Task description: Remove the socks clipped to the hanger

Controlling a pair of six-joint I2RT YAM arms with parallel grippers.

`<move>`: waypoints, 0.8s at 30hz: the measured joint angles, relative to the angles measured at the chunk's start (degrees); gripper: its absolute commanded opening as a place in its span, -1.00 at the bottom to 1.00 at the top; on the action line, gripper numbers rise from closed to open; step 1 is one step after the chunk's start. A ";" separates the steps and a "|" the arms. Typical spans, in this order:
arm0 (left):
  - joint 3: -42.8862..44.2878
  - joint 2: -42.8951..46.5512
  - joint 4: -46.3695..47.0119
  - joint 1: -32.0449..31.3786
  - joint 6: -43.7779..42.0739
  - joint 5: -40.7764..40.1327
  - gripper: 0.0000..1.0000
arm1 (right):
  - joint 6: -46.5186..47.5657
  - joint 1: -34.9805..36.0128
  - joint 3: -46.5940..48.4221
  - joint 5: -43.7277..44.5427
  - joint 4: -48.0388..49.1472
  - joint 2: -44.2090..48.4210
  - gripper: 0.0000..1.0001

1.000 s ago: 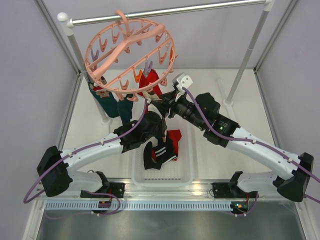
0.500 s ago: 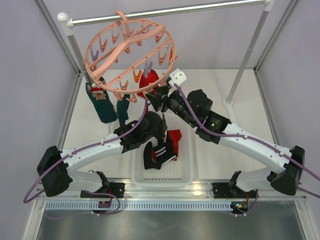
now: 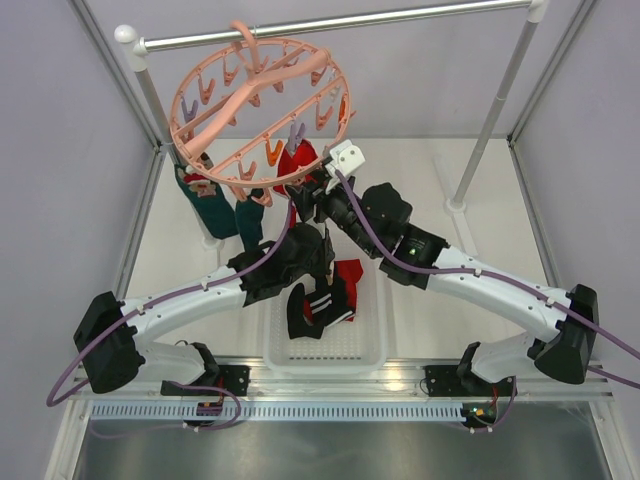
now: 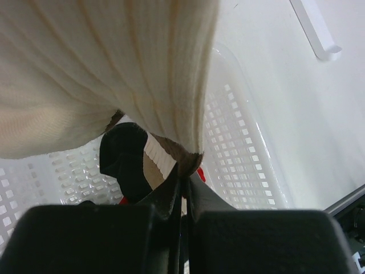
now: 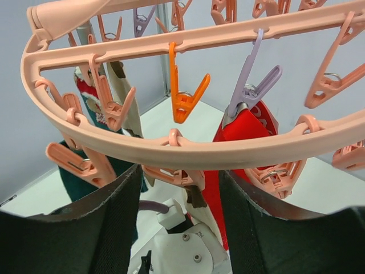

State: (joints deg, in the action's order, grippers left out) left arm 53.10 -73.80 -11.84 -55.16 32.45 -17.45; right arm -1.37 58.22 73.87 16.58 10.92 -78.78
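Observation:
The salmon-pink hanger (image 3: 258, 108) hangs by its hook from the rail. A red sock (image 3: 298, 160) and dark teal socks (image 3: 212, 208) are clipped under its near rim. My left gripper (image 4: 185, 180) is shut on the brown end of a beige sock (image 4: 102, 68) that stretches upward. My right gripper (image 3: 312, 195) is open just under the ring, and in its wrist view its fingers (image 5: 108, 211) stand either side of a pink clip (image 5: 181, 177) gripping that beige sock's brown edge (image 5: 197, 197). A lilac clip (image 5: 251, 85) holds the red sock (image 5: 242, 140).
A white perforated basket (image 3: 375, 350) sits between the arm bases, holding a black sock with white stripes (image 3: 315, 310) and a red sock (image 3: 348, 275). The metal rail (image 3: 400, 18) spans the top on two posts (image 3: 495, 110). An empty orange clip (image 5: 185, 97) dangles from the rim.
My right gripper has moved left and up to the hanger's near rim and opened wider. The left arm has stayed put, still gripping the beige sock.

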 measured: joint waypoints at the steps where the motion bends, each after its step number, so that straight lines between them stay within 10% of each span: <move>1: 0.00 0.00 0.02 0.00 0.04 0.00 -0.95 | 0.15 0.15 0.00 0.46 0.24 -0.04 0.24; 10: 0.00 0.00 0.04 -0.59 0.09 0.00 -0.95 | 0.37 1.09 0.00 2.82 3.89 -0.46 0.15; 24: 0.00 0.02 0.04 -0.92 0.11 0.04 -0.95 | 0.76 1.49 0.00 3.48 5.49 -1.33 -0.66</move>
State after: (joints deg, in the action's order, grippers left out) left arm 53.10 -73.78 -11.79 -56.07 32.56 -17.41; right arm -0.60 59.70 73.87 20.05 16.40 -80.12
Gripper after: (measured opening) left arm 0.030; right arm 0.248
